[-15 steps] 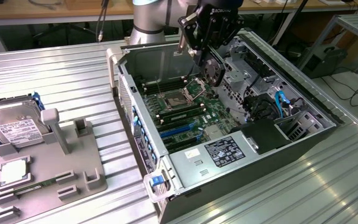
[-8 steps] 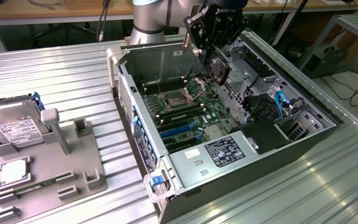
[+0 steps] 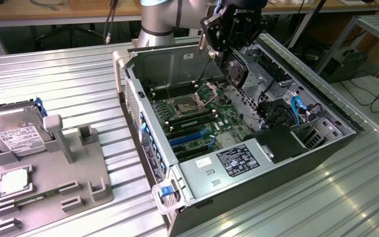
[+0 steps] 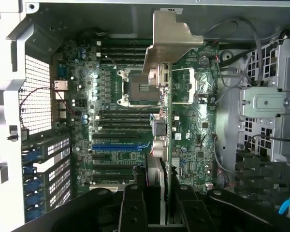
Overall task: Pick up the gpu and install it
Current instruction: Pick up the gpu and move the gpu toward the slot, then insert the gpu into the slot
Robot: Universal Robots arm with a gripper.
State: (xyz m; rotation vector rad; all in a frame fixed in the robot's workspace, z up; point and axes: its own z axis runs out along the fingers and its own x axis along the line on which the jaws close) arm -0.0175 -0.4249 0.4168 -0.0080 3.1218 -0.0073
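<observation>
One black gripper (image 4: pixel 163 215), upper centre of the exterior view, is clamping the thin green silver-bracketed gpu (image 4: pixel 166 121), which is hanging beneath it over the green motherboard (image 4: pixel 82 140).

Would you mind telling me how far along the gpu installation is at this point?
Done: the pick-up; the gpu is clamped edge-on in the gripper, away from the grey parts holder. In hand: it hangs over the motherboard inside the open computer case. Left: seating; the card is not yet in any slot.
</observation>
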